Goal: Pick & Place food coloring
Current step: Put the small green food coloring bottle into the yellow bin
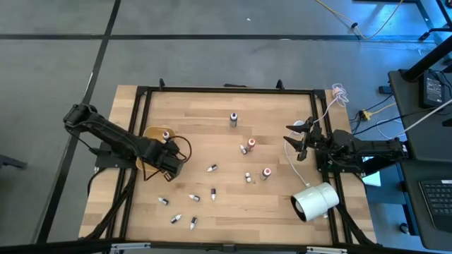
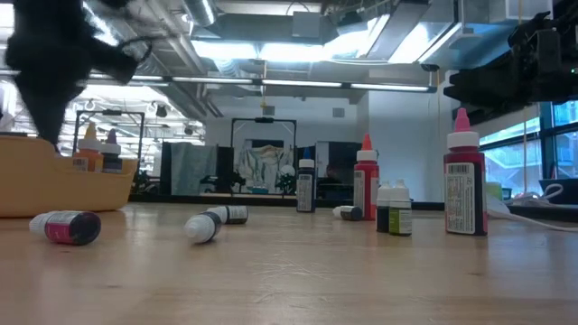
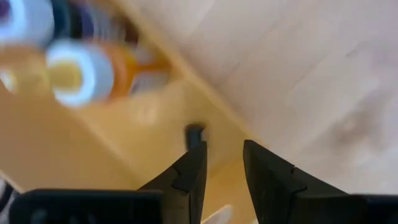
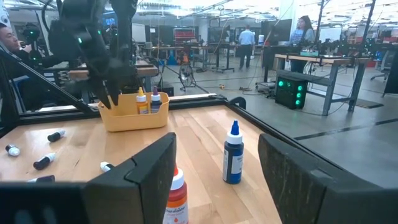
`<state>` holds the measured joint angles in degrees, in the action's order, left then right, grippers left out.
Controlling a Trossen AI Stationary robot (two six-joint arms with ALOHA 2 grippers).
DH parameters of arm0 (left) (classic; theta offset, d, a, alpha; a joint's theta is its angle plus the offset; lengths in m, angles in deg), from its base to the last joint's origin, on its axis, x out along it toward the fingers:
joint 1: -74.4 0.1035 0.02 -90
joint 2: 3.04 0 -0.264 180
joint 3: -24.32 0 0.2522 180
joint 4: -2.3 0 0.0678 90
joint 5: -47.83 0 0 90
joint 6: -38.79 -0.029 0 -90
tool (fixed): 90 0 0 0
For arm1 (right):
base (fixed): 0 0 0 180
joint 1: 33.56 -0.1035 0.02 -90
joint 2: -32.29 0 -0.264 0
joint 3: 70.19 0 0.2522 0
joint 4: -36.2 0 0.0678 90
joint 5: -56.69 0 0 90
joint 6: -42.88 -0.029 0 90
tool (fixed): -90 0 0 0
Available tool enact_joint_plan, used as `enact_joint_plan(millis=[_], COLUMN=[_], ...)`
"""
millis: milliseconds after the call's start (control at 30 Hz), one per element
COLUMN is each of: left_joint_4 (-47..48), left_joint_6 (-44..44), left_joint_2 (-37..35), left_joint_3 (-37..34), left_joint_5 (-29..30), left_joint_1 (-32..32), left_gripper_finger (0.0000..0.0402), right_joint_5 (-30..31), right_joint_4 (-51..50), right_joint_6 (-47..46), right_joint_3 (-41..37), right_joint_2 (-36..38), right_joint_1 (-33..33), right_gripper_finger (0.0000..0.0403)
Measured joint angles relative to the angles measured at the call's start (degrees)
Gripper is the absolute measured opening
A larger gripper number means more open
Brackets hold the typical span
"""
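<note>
On your pale wooden desk [image 1: 212, 141] you can count about twelve tiny food coloring bottles [image 1: 212, 168] loose in the high view: six lie tipped over in the near-left patch, and six sit toward the middle and right, among them a dark upright one [image 1: 233, 120] near the far edge and two red-capped ones [image 1: 251, 143]. The tan shallow tray [image 1: 150, 134] at the left holds at least two more; the low view shows an orange-topped bottle and a dark one [image 2: 99, 152] standing in it, but the left arm covers much of the tray from above, so you cannot get a full count there.

One large white cylinder [image 1: 316, 201] lies on its side at the near-right corner.

The bottles are thumb-like droppers, with dark or pale bodies and white, red or orange caps; in the right wrist view a blue one [image 4: 232, 160] stands upright with a pointed tip, and an orange-bodied one [image 4: 175, 198] is partly cut off behind a finger.

Your left gripper [image 1: 174, 159] hangs at the tray's near-right edge, fingers a little apart and holding nothing; its wrist view is blurred, so the bottles there are hard to read. Your right gripper [image 1: 299, 141] waits at the desk's right side, fingers spread wide and empty.
</note>
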<state>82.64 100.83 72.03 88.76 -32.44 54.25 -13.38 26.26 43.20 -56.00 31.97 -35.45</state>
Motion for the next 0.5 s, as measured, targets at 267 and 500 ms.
enact_joint_plan(millis=[267, 500], left_joint_4=[-14.4, -34.9], left_joint_6=[-19.6, -36.3], left_joint_2=[0.0, 2.9], left_joint_3=[5.2, 4.8], left_joint_5=[7.0, 12.2], left_joint_1=[1.1, 2.6], left_gripper_finger=[0.0098, 0.0106], right_joint_5=[0.0, 0.0], right_joint_4=[0.0, 0.0], right_joint_6=[0.1, -0.1], right_joint_3=[0.0, 0.0], right_joint_2=[0.0, 0.0], right_joint_1=[0.0, 0.0], right_gripper_finger=[0.0229, 0.0229])
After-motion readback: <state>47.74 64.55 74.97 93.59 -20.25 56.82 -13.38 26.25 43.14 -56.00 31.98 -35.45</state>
